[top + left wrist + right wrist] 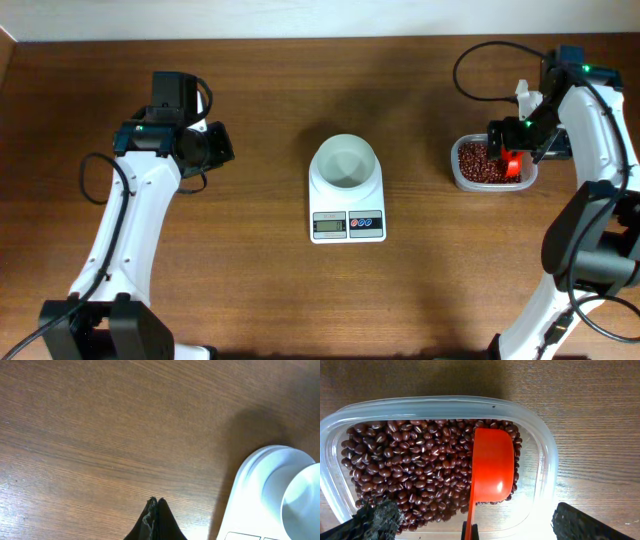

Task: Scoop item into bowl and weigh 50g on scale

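The dark red-brown beans (410, 470) fill a clear plastic tub (543, 440) at the table's right side (463, 180). An empty orange scoop (492, 465) rests on the beans, its handle running back between my right gripper's fingers. My right gripper (475, 519) hangs over the tub's near edge, open wide, with neither finger touching the handle. The small white bowl (344, 160) stands empty on the white scale (347, 224) at the centre. My left gripper (155, 502) is shut on nothing, raised over bare wood left of the scale (250, 495).
The tub of beans (480, 162) sits about a hand's width right of the scale. The left arm (150, 190) reaches up along the table's left side. Bare wooden tabletop lies between the left gripper (215, 145) and the scale.
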Robot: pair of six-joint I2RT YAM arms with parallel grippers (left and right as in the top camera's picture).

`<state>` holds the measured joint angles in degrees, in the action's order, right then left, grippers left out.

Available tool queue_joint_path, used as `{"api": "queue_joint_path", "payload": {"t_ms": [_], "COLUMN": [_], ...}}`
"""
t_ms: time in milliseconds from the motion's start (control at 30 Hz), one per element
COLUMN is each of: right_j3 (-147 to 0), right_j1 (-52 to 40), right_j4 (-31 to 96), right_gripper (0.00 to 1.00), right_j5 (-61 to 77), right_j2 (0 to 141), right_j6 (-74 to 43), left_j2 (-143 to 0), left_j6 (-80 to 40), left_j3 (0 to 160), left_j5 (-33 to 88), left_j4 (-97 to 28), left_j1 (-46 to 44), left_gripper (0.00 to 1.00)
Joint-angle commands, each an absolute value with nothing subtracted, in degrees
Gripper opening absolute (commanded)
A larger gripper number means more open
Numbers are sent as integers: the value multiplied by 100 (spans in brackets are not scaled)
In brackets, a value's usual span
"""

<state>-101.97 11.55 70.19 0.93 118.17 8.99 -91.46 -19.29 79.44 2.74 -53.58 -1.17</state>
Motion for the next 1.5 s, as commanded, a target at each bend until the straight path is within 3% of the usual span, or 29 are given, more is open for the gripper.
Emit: {"api": "queue_joint_path", "payload": {"t_ms": [0, 333, 1033, 1100, 1167, 1200, 1467], "right_j3": [-10162, -10162, -10779, -10779, -10772, -10755, -10602], "right_j1": [1166, 1166, 1166, 1164, 1166, 1166, 1164], "right_j4": [7017, 6810, 7343, 7411, 7550, 7623, 7625], "right_gripper": [99, 99, 100, 87, 61, 56, 34], "right_j5": [43, 49, 86, 89, 89, 89, 91], "right_j2": [11863, 11863, 11854, 11854, 11854, 11854, 11856], "right_j6": [880, 878, 921, 921, 862, 808, 812], "left_j2": [-9205, -9205, -9205, -9205, -9205, -9205, -9205], "left_j6": [-1793, -1796, -1796, -1796, -1796, -1796, -1796], "left_j3": [7970, 7970, 7970, 7970, 7970, 7970, 7970], "left_j5": [366, 366, 364, 364, 366, 366, 364], "left_j4": [-5371, -5371, -5323, -5323, -5323, -5323, -5323], "left_j1": [-134, -134, -134, -134, -134, -134, -134], "left_gripper": [1, 2, 13, 14, 15, 15, 16]}}
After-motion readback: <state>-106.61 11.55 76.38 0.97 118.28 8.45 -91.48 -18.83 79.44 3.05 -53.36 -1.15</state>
